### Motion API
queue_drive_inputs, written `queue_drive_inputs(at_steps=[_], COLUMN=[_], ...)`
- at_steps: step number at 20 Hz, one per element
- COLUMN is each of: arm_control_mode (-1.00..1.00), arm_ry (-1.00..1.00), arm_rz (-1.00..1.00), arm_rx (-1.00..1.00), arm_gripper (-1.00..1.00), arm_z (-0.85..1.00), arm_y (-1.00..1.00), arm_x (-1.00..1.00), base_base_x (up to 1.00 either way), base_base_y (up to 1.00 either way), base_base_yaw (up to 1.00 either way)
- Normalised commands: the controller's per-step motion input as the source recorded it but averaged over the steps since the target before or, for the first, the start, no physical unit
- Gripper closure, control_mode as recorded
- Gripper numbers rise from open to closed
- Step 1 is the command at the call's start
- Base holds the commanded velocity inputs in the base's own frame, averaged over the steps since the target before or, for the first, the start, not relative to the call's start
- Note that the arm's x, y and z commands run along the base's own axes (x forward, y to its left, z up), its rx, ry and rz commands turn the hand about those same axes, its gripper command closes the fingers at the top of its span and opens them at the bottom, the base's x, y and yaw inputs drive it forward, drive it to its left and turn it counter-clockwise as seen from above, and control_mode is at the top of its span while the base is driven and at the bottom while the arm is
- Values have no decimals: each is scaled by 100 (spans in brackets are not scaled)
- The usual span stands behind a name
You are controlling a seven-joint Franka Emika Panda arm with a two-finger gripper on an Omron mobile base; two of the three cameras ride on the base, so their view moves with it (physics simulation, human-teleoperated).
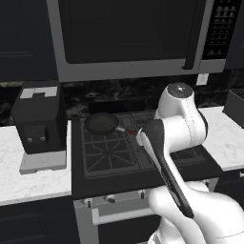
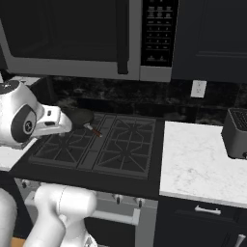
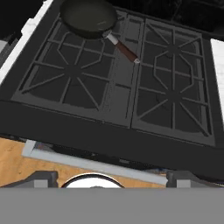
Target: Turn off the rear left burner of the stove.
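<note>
Okay, jaws wide and empty, my gripper (image 3: 112, 177) hanging above the stove's (image 3: 113, 131) front lip. Rear left burner (image 3: 76, 37) sits far-left under the pan (image 3: 89, 17); I reckon its knob lies below, along the front.

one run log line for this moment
stage: at stove front | fingers: open, holding nothing | pan: on rear left burner, handle toward centre strip | stove: knobs untouched | flame: cannot tell

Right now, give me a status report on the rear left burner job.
Gripper open, empty, above the stove's front edge. Rear left burner carries a dark frying pan, handle toward centre. Knobs untouched; no flame visible.
</note>
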Motion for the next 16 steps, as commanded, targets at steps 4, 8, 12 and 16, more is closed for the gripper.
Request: queue_drive_inputs(at_steps=[4, 8, 12, 16], arm_control_mode=[-100, -100, -100, -100], arm_ry=[-6, -3, 0, 0], arm_rz=[0, 0, 1, 10], arm_rx=[-28, -20, -18, -19], arm_gripper=[-100, -100, -100, -100], arm_z=[-39, -52, -66, -78], arm_y=[79, 56, 42, 24], arm_x=[-46, -35, -23, -4], base_base_x=[0, 0, 0, 0], base_base_y=[0, 0, 0, 0], base_base_yaw=[0, 0, 0, 0])
